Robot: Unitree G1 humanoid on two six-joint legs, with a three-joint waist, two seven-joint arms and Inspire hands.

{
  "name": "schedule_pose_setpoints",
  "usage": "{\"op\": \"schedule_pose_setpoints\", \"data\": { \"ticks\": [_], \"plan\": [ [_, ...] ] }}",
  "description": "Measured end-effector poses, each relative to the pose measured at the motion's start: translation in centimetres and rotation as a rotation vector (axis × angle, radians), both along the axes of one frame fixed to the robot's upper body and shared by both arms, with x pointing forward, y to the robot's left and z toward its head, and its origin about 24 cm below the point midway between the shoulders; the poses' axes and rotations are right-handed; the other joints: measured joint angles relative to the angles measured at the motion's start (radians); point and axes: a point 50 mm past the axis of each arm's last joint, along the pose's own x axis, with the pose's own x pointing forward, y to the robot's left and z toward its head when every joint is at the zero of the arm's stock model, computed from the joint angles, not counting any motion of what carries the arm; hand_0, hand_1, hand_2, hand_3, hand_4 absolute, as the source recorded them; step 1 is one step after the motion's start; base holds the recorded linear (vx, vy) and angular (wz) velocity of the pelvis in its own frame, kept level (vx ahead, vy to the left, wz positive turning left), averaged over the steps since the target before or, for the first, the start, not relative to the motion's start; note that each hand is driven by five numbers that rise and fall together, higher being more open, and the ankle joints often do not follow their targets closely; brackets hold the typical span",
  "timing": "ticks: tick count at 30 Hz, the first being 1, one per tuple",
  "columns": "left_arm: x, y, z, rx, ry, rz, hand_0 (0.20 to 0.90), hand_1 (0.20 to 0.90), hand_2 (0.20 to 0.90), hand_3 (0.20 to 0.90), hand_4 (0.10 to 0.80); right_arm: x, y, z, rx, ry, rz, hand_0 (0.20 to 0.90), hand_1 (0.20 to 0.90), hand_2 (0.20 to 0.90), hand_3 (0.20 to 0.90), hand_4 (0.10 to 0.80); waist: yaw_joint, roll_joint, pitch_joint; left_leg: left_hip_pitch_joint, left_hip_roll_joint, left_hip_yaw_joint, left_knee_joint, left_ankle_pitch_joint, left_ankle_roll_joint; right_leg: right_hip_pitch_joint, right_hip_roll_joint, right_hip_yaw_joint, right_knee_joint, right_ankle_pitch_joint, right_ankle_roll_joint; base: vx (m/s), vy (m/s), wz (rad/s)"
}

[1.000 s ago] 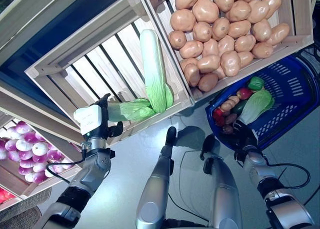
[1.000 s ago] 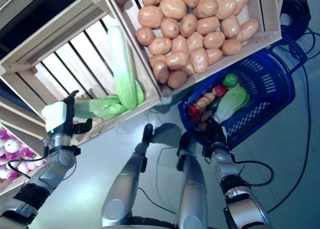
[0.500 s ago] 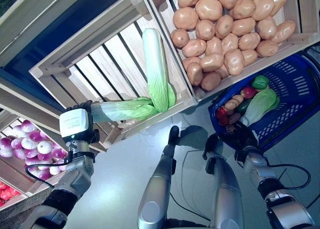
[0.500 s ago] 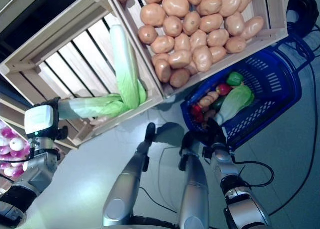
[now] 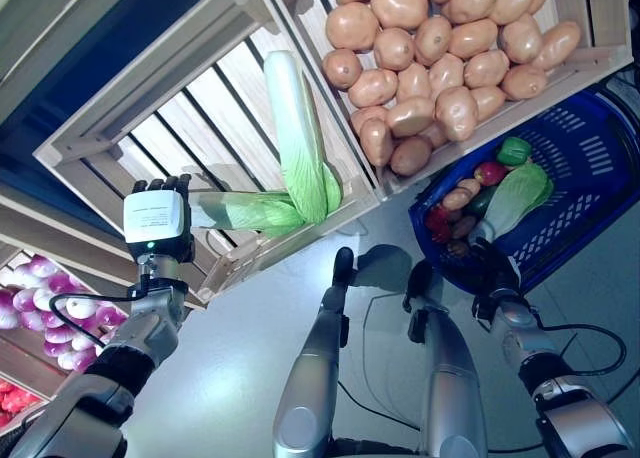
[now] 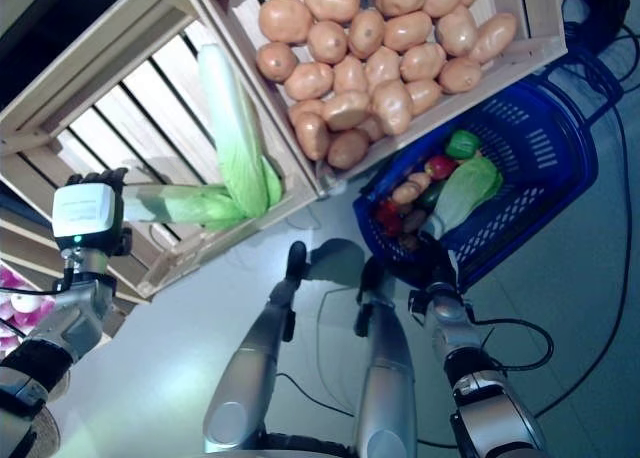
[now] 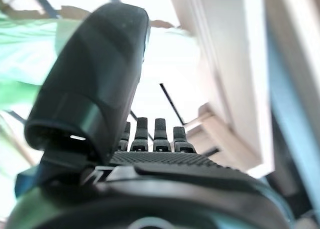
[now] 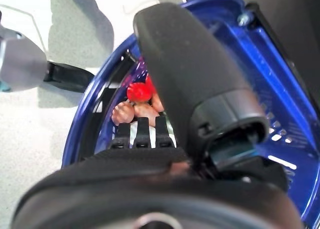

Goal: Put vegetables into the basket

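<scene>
A long pale-green and white napa cabbage (image 5: 245, 210) lies with its stalk end beside the open left hand (image 5: 157, 223), just inside the front lip of the slatted pale wooden crate (image 5: 120, 118). Its leafy end lies beyond the hand against a second long cabbage (image 5: 296, 128), which stands along the crate's right side wall and crosses it. Past that wall a neighbouring wooden crate (image 5: 596, 63) is filled with brown potatoes (image 5: 430, 53). Below the left hand, a lower bin of purple-and-white onions (image 5: 45, 303) is seen.

The right hand (image 5: 492, 275) is open at the near rim of the blue plastic shopping basket (image 5: 590, 178). Just beyond its fingers, inside the basket, lie a third pale cabbage (image 5: 512, 198), a green pepper (image 5: 513, 151), red vegetables (image 5: 490, 173), a dark green one and a brown tuber (image 5: 458, 197); the potato crate's corner overhangs the basket's far side.

In the right wrist view, the dark fingers (image 8: 141, 131) are shown open over the blue rim, with red and tan vegetables past them, detail that is lost in the head views. In the left wrist view only blurred green leaf and crate slats are shown past the thumb (image 7: 95, 89).
</scene>
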Motion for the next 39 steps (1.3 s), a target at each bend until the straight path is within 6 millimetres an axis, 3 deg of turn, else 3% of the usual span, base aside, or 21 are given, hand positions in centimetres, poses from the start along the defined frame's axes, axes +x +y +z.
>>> {"op": "schedule_pose_setpoints", "data": {
  "ticks": [6, 17, 26, 34, 39],
  "plan": [
    [1.0, -1.3, -1.0, -0.067, -0.002, -0.019, 0.9, 0.9, 0.9, 0.9, 0.8, 0.6, 0.0, 0.7, -0.006, -0.019, 0.006, 0.9, 0.9, 0.9, 0.9, 0.8, -0.025, -0.001, 0.0, -0.004, 0.0, 0.014, 0.0, -0.004, 0.007, -0.004, 0.004, 0.016, -0.014, 0.011, 0.006, -0.007, 0.016, -0.07],
    [0.6, -0.9, -2.1, -0.177, -0.054, 0.036, 0.9, 0.9, 0.9, 0.9, 0.8, 0.9, 0.1, 1.0, -0.009, -0.028, 0.011, 0.9, 0.9, 0.9, 0.9, 0.8, -0.045, -0.014, 0.0, -0.016, 0.001, 0.018, 0.008, -0.005, 0.008, -0.016, 0.007, 0.022, -0.013, 0.017, 0.006, 0.0, 0.001, 0.0],
    [0.6, -0.7, -3.2, -0.228, -0.095, 0.083, 0.9, 0.9, 0.9, 0.9, 0.8, 2.0, 1.3, 2.0, -0.026, -0.053, 0.062, 0.9, 0.9, 0.9, 0.9, 0.8, -0.064, -0.072, 0.001, -0.078, 0.002, 0.018, 0.032, -0.005, 0.008, -0.067, 0.014, 0.024, -0.015, 0.032, 0.005, 0.0, 0.0, 0.0],
    [0.3, -0.3, -2.6, -0.189, -0.262, 0.114, 0.9, 0.9, 0.9, 0.9, 0.8, 2.0, 1.4, 2.1, -0.023, -0.06, 0.064, 0.9, 0.9, 0.9, 0.9, 0.8, -0.07, -0.116, 0.0, -0.112, 0.005, 0.018, 0.045, -0.008, 0.011, -0.088, 0.019, 0.024, -0.027, 0.042, 0.005, -0.01, -0.004, 0.0],
    [0.7, -1.1, -1.9, -0.207, -0.39, 0.123, 0.9, 0.9, 0.9, 0.9, 0.8, 2.3, 2.0, 2.5, -0.032, -0.075, 0.093, 0.9, 0.9, 0.9, 0.9, 0.8, -0.071, -0.13, 0.0, -0.174, 0.005, 0.015, 0.071, -0.009, 0.012, -0.137, 0.021, 0.023, -0.027, 0.055, 0.005, -0.03, -0.016, 0.01]
  ]
}}
